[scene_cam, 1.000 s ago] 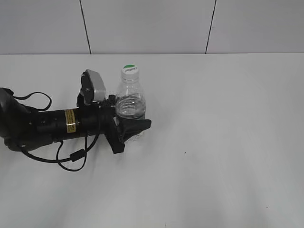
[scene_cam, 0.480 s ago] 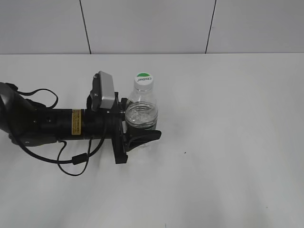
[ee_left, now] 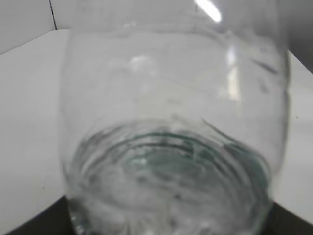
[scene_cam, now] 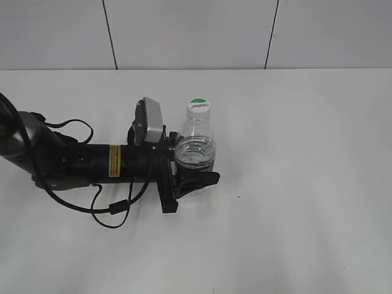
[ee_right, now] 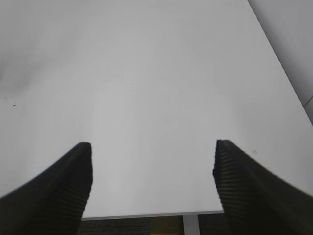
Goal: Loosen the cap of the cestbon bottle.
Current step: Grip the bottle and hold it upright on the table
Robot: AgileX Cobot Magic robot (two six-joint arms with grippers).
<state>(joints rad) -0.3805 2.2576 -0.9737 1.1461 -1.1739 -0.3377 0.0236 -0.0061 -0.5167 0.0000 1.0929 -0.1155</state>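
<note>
Open white table on the right, crowded on the left

The black left arm (scene_cam: 92,162) with its looping black cable (scene_cam: 113,208) fills the middle left of the frame, and its gripper (scene_cam: 196,168) is closed around the small clear plastic bottle (scene_cam: 197,144). The white cap with a green top (scene_cam: 198,106) sits on the bottle neck above. The flat white table (scene_cam: 306,184) is bare on the right.

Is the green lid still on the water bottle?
Yes. The cap sits on the bottle neck, seen from outside.
</note>
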